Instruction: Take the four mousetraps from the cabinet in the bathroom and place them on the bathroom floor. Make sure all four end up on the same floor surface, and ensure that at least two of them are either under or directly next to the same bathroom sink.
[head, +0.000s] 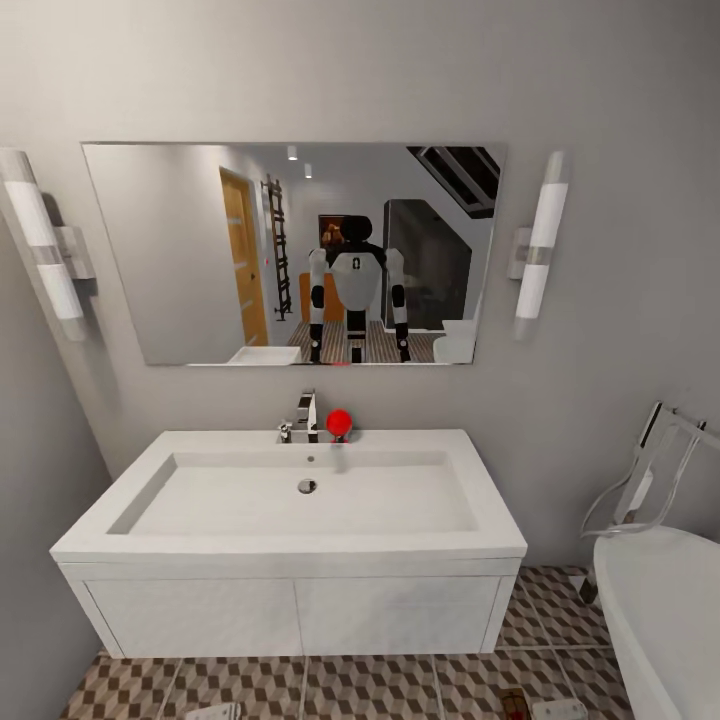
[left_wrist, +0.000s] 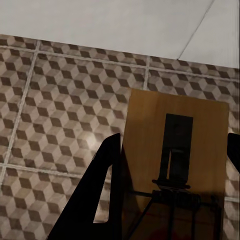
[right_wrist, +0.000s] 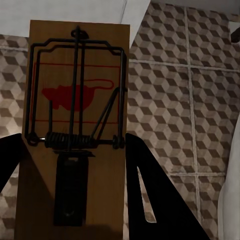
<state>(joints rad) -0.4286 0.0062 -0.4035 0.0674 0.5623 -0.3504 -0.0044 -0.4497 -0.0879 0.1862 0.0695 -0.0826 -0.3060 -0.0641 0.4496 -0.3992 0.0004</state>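
Note:
My left gripper (left_wrist: 174, 141) is shut on a mousetrap (left_wrist: 175, 125), a brown wooden board with a dark metal bar, held above the cube-patterned bathroom floor (left_wrist: 60, 100). The right gripper (right_wrist: 72, 140) is shut on a second mousetrap (right_wrist: 75, 60), whose board carries a red mouse print and a wire spring. Its brown end (head: 513, 704) pokes into the head view's bottom edge. The white bathroom sink (head: 290, 545) with its chrome faucet (head: 303, 415) hangs on the wall straight ahead, with floor tiles (head: 330, 690) below it. The cabinet is in view.
A mirror (head: 295, 250) above the sink reflects the robot. A red object (head: 339, 423) stands by the faucet. A white bathtub (head: 660, 620) with a chrome fitting stands at the right. A grey wall (head: 40, 500) closes in on the left.

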